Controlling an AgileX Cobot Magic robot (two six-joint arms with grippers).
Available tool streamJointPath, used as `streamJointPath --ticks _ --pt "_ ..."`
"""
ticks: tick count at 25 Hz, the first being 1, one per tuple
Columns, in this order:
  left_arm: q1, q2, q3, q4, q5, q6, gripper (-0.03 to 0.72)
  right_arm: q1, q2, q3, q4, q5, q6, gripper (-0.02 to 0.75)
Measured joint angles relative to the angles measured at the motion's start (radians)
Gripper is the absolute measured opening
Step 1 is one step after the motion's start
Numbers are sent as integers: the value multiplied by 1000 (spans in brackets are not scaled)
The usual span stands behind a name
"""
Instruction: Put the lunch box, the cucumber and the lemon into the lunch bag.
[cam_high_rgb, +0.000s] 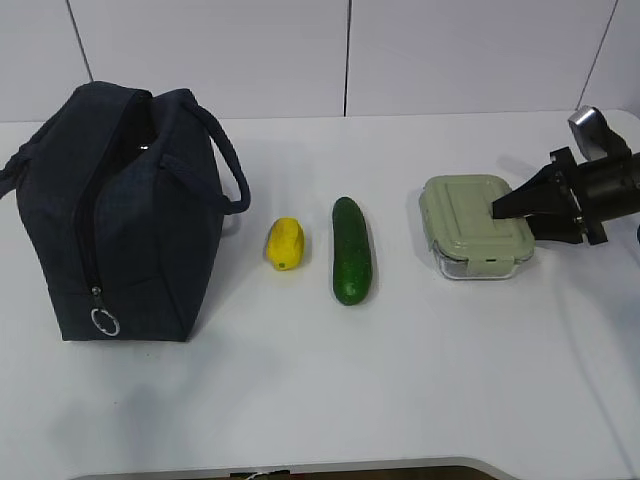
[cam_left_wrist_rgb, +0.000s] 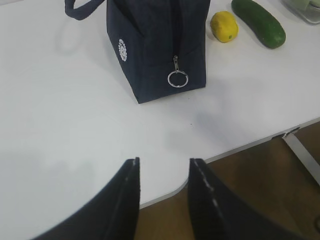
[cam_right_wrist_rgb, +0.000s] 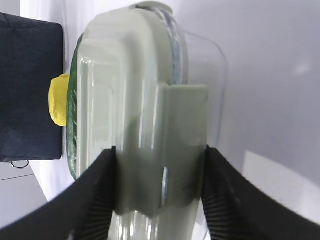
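Right gripper is seen at the box, its jaws set on either side of the box's near end, one over the lid and one at the box's side; whether they are pressed tight cannot be told. Left gripper is held with jaws apart and nothing between them, above the table edge, well clear of the bag. The bag is stood upright at the left, its zipper ring hanging low. The lemon is laid just right of the bag, the cucumber beside it, and the box farther right.
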Motion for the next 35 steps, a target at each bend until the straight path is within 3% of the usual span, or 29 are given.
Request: streamJointPath --ticks 35 --pt "0 0 0 0 0 0 239 51 0 0 17 -13 81 378"
